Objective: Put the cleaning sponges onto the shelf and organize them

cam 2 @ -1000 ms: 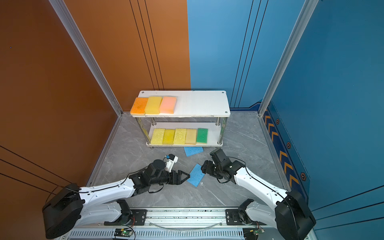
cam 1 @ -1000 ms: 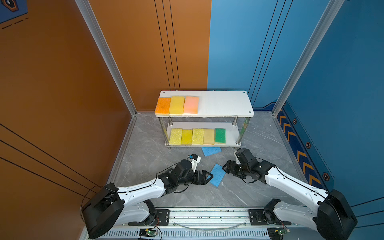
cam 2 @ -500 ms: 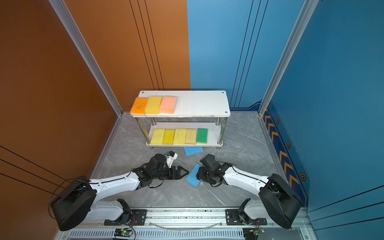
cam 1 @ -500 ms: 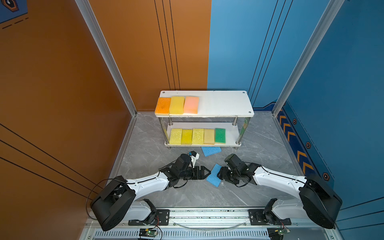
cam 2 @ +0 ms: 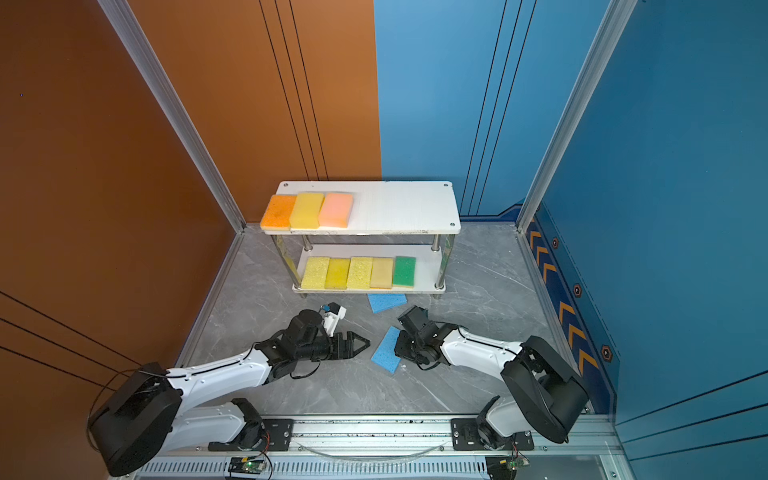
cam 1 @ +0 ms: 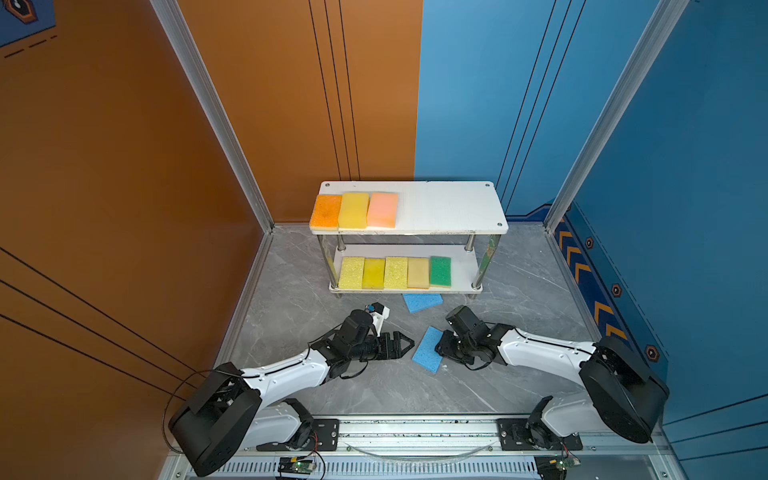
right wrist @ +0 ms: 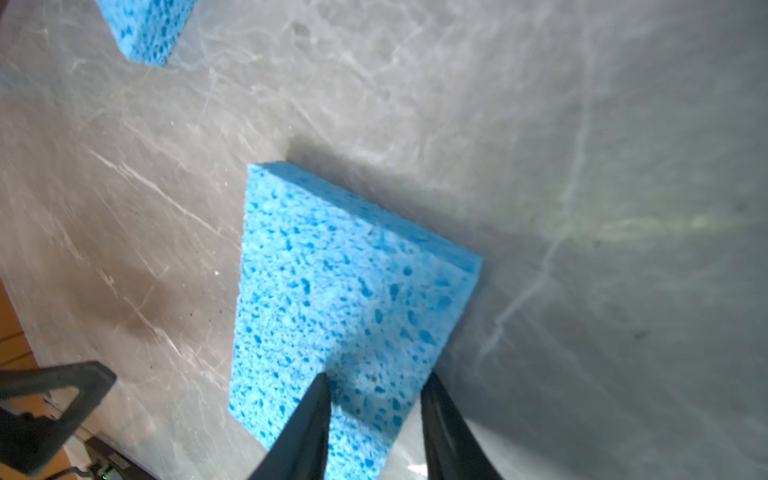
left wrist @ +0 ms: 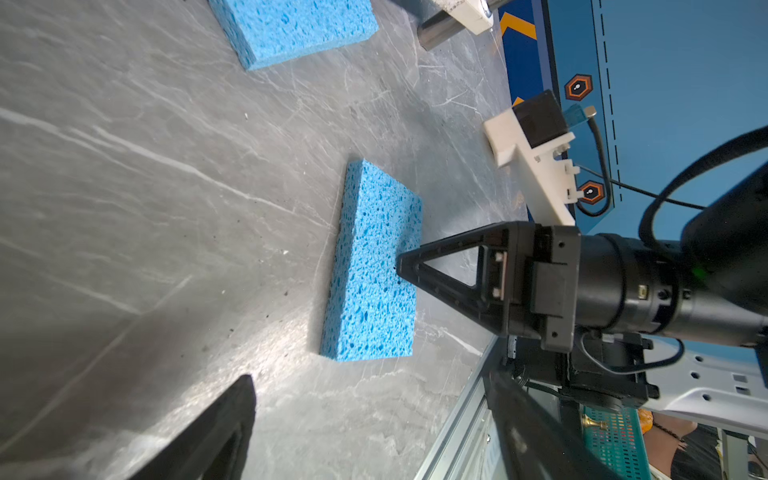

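A light blue sponge [cam 1: 428, 351] [right wrist: 332, 270] lies on the grey floor in front of the shelf [cam 1: 449, 208]. My right gripper [cam 1: 439, 347] [right wrist: 376, 386] is closing on its right long side, one finger on the face and one at the edge. Just left of that sponge my left gripper [cam 1: 409, 344] [left wrist: 372, 378] stands open and holds nothing. A second light blue sponge [cam 1: 422, 301] [left wrist: 291, 25] lies by the shelf's foot. The top board carries an orange [cam 1: 326, 212], a yellow [cam 1: 353, 210] and a pink sponge [cam 1: 382, 210]. On the lower board sit three yellow ones, a beige one [cam 1: 417, 272] and a green one [cam 1: 440, 271].
An orange wall on the left and blue walls at the back and right enclose the floor. A metal rail [cam 1: 415, 428] with both arm bases runs along the near edge. The right half of the shelf's top board is bare.
My right gripper has moved left onto the blue sponge and narrowed its jaws at the right long edge. The left arm has shifted slightly and stays open. The sponge has hardly moved.
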Tool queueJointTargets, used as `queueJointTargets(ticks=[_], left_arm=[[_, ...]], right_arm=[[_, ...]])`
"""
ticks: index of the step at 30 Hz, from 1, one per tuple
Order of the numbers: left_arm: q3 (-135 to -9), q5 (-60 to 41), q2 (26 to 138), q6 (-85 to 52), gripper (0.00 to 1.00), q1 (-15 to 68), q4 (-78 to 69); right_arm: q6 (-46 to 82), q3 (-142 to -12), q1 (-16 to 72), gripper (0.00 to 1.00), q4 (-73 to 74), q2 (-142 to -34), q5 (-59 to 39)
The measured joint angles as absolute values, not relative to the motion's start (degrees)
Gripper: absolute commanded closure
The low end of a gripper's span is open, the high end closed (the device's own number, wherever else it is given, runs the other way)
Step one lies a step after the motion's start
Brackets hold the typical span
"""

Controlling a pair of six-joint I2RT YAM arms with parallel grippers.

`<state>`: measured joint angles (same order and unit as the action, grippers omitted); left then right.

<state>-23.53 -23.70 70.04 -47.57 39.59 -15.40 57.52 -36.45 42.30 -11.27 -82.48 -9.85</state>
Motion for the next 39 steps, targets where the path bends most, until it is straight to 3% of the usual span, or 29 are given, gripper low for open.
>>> queueJointTargets(ticks=[6, 19, 27, 31, 33, 37, 39], left_arm=[[-22.63, -24.34, 67.75, -48.05, 0.11, 38.59, -15.38], [-22.5, -34.83, 64.53, -49.21, 0.09, 32.69, -16.91], [-22.5, -38.24, 64.27, -52.21, 0.12, 32.25, -22.09], [-22.5, -38.61, 64.27, -54.17, 0.28, 32.25, -24.53], [-22.5, -38.7, 64.27, -54.78, 0.42, 32.25, -25.71], [-22.48, -39.03, 64.29, -55.86, 0.81, 32.25, -27.62], [-22.48, -39.11, 64.29, -56.12, 0.97, 32.25, -28.27]], right_arm=[[56.77, -36.82, 41.98, 0.99, -11.14, -82.89, -9.78], [45.1, -46.68, 37.06, 1.0, -17.85, -75.66, -16.27], [38.33, -52.27, 39.77, 1.0, -21.56, -75.46, -23.29], [36.73, -53.39, 42.17, 0.99, -22.37, -75.46, -25.1], [36.1, -53.84, 42.89, 0.99, -22.59, -75.46, -25.78], [35.75, -54.06, 43.13, 0.96, -22.61, -75.48, -26.61], [35.79, -54.06, 43.13, 0.86, -22.65, -75.48, -26.85]])
